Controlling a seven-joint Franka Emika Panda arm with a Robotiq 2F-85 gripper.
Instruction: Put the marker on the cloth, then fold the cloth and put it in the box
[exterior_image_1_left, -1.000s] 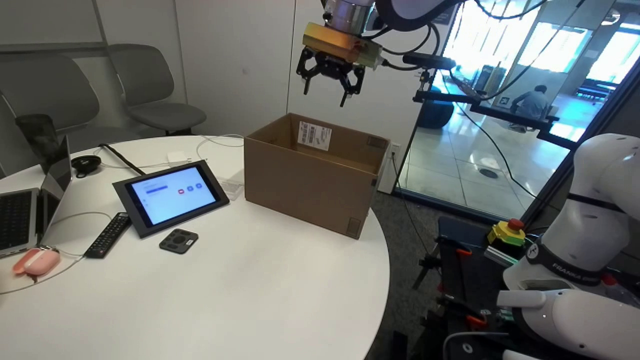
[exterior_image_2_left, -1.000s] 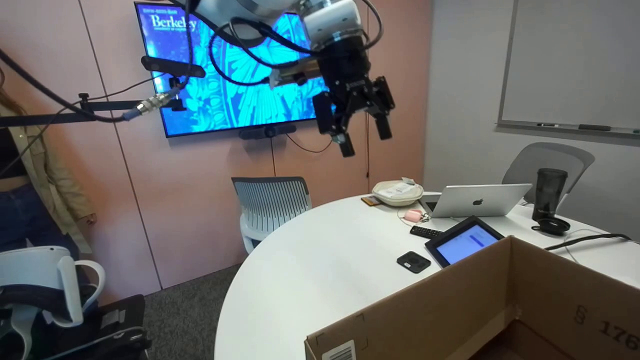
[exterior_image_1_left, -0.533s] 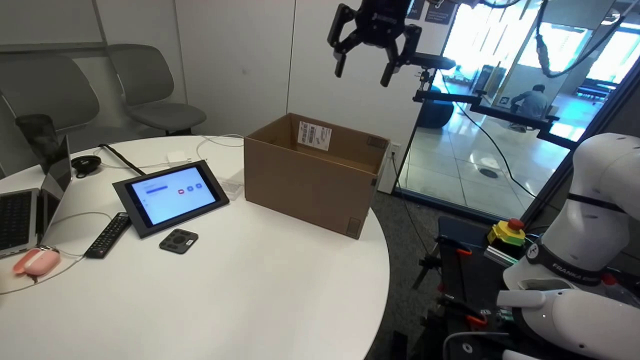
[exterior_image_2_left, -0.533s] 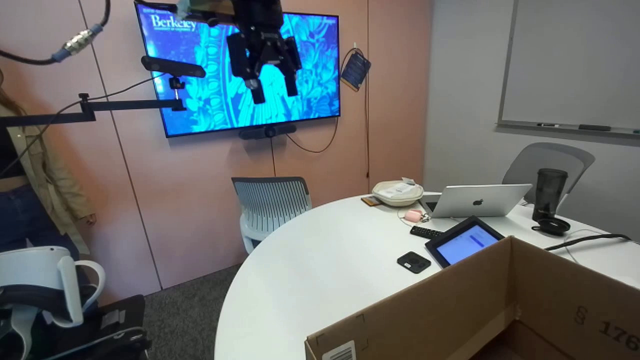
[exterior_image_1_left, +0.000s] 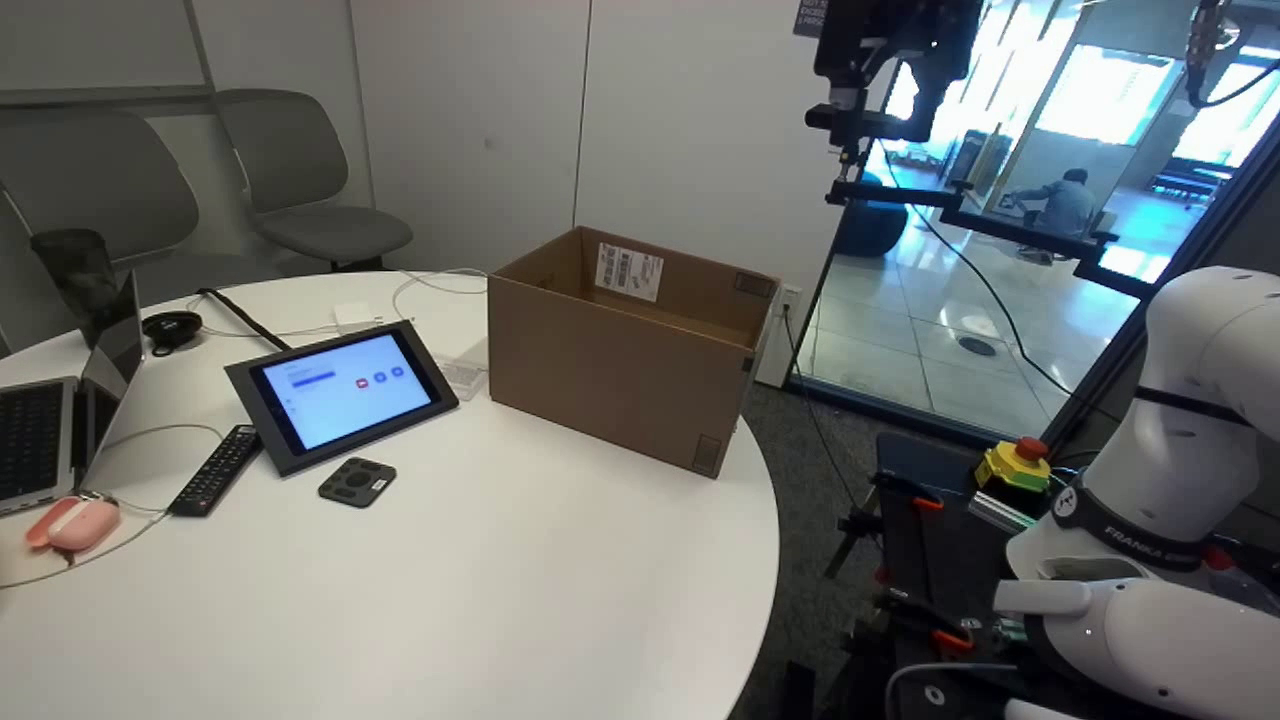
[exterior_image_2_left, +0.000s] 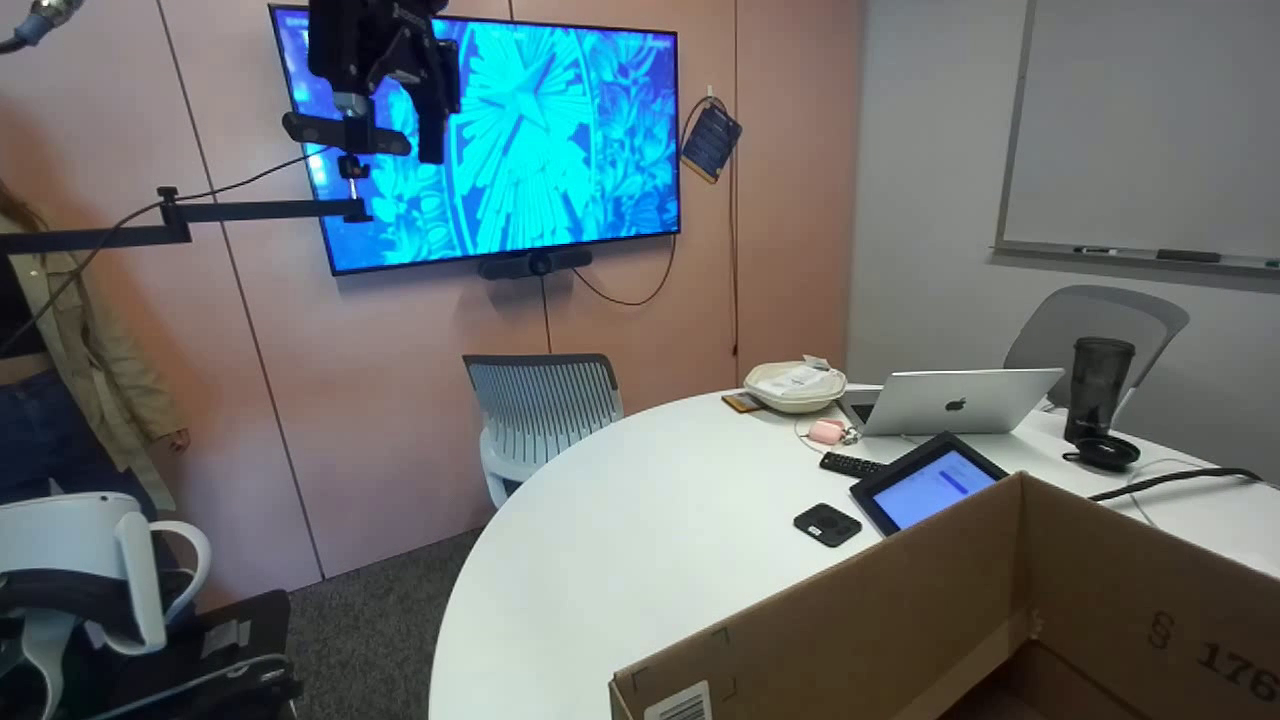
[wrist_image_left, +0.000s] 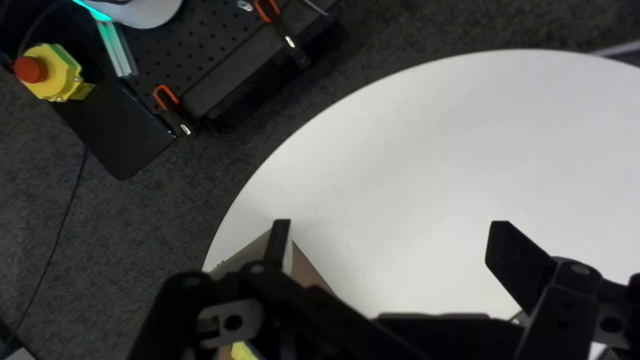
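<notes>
Claw (wrist_image_left: 390, 230): hung high, wide apart, had room below | box (exterior_image_1_left: 612, 370): stood on table (exterior_image_1_left: 560, 590) by round edge | cloth (wrist_image_left: 241, 351): showed yellow bit inside box | counted one of each

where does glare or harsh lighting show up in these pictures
In an exterior view, the far windows are blown out and the tiled floor carries bright reflections; in the wrist view, the fingers look nearly black beside the bright white table.

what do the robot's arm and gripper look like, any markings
The arm is white and rounded, with a thin dark band and a wider band lettered FRANKA in white. The gripper is black and jointed, with blocky fingers and a grey plate.
</notes>
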